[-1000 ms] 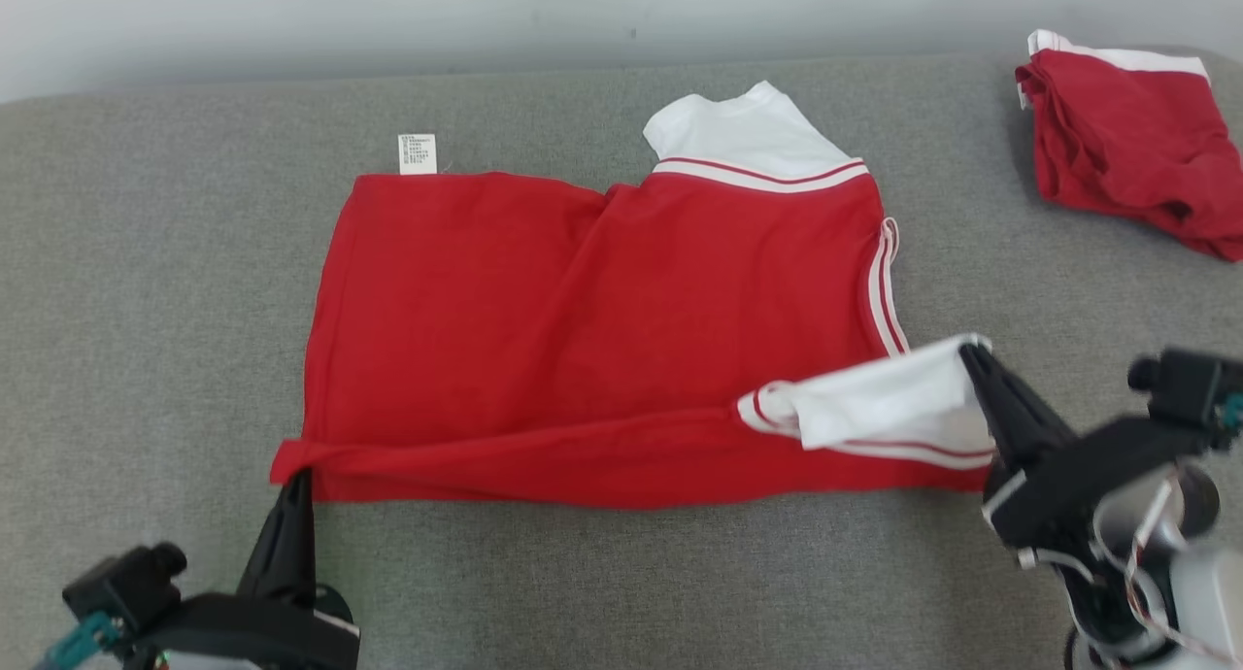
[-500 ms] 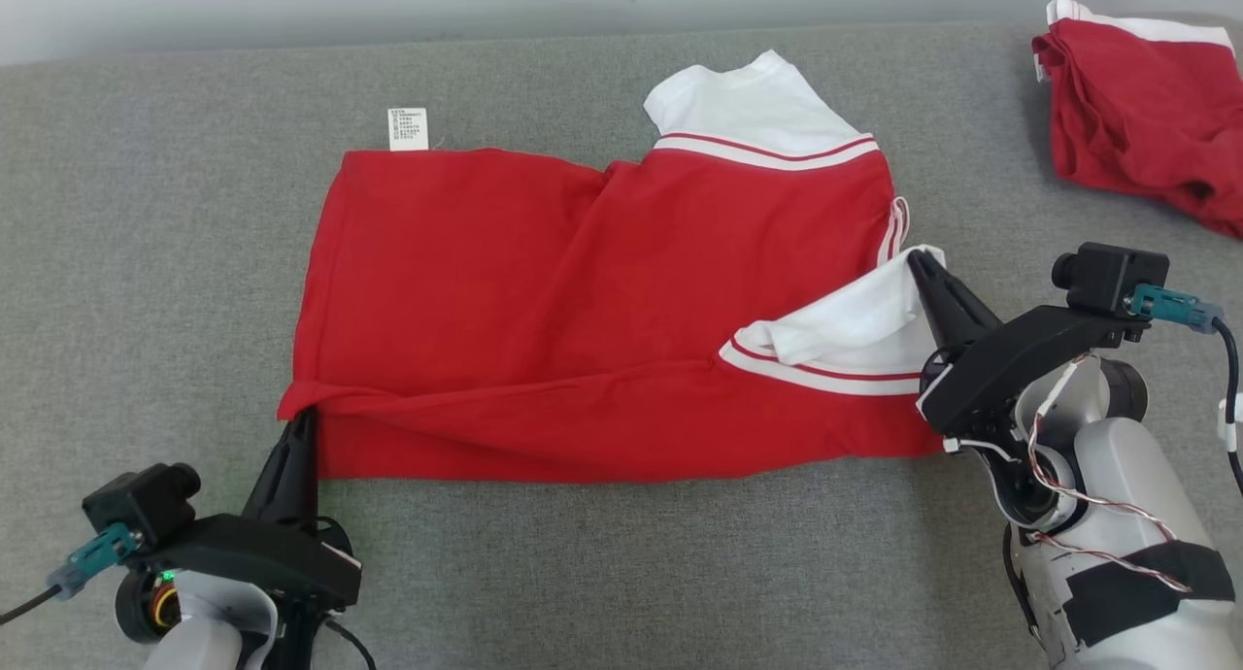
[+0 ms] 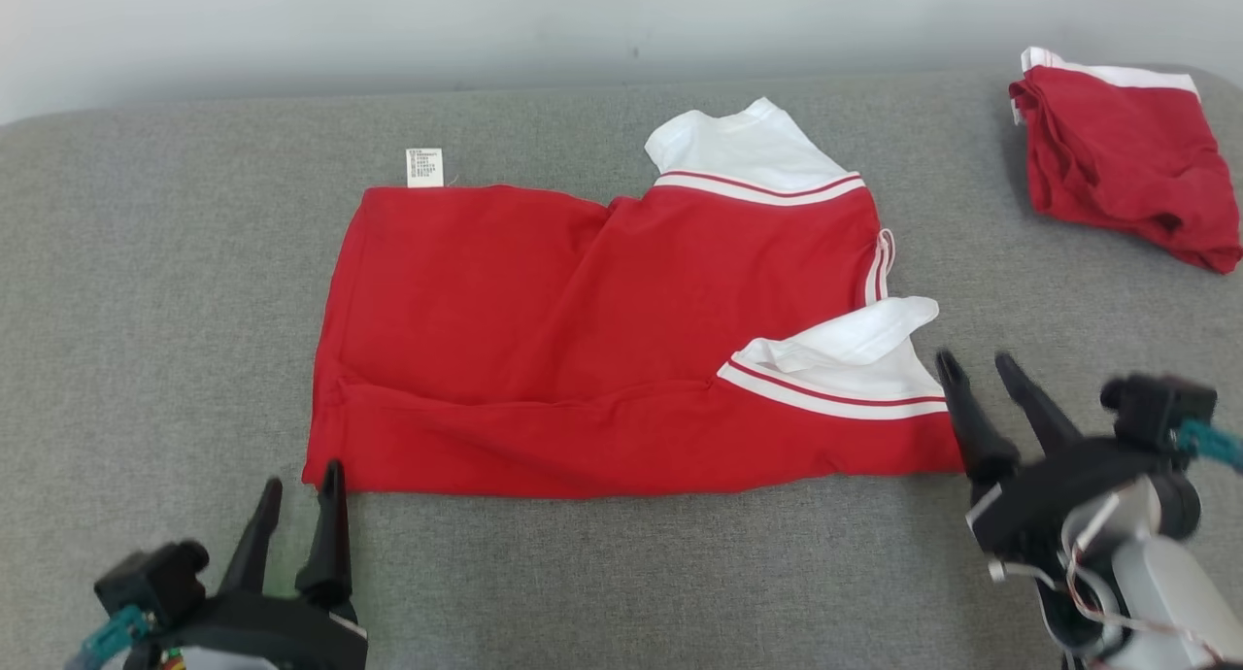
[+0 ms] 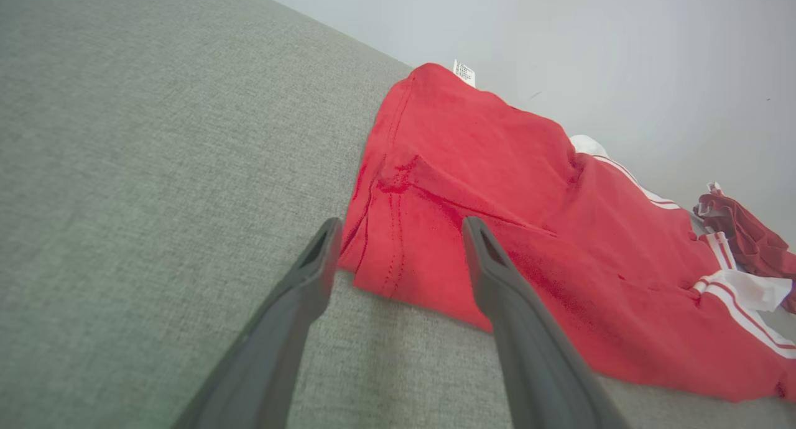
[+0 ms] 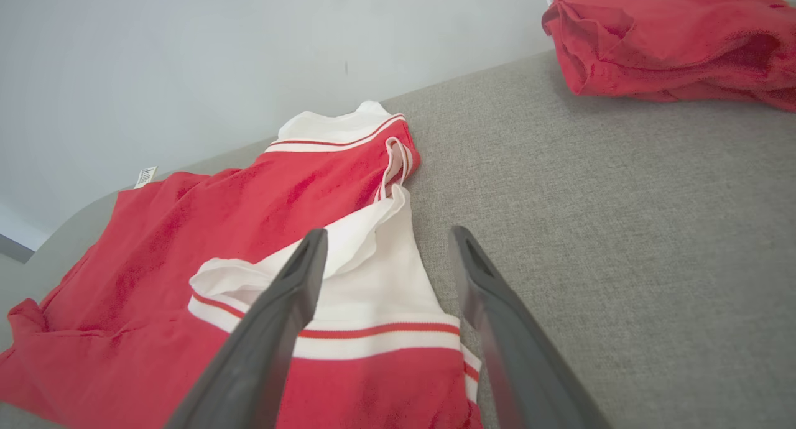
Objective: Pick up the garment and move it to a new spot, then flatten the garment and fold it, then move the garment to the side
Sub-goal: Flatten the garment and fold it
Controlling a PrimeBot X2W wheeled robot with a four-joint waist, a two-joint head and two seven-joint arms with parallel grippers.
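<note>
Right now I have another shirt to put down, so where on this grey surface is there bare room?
Widest: the grey surface left of the garment. Also the near strip between the left gripper and right gripper, and the gap between the garment and the folded red pile. Tightest beside the white sleeve.

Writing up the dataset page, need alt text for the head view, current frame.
A red garment with white striped sleeves lies partly folded on a grey padded surface. The left gripper and right gripper, both open, sit by its near corners holding nothing. A second red garment lies crumpled at the far right.
</note>
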